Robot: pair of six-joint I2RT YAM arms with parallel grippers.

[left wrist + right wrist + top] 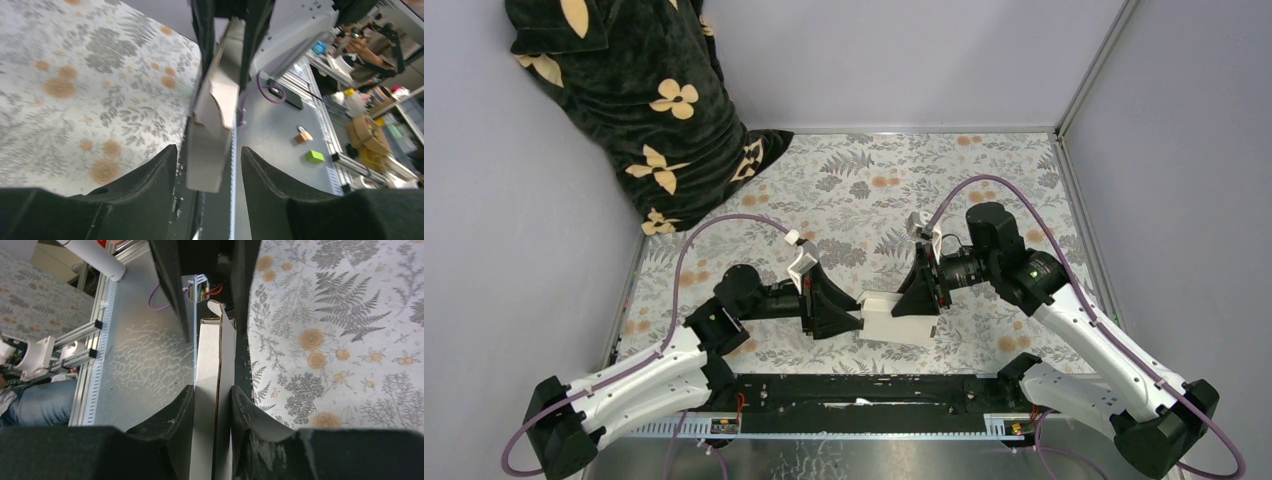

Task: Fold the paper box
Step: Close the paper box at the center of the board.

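Observation:
The white paper box (894, 318) hangs partly folded and flattened high above the table's near edge, between the two arms. My right gripper (926, 300) is shut on its right end; in the right wrist view both black fingers (186, 405) press the doubled cardboard (210, 350) of the box. My left gripper (856, 320) is open at the box's left end. In the left wrist view a flap of the box (212, 115) reaches between the spread fingers (260, 175) of my left gripper (209, 148), with a gap on each side.
A floral cloth (864, 190) covers the table. A dark fabric heap with cream flowers (639, 110) fills the back left corner. Grey walls close in both sides. A black rail (864, 390) runs along the near edge under the box.

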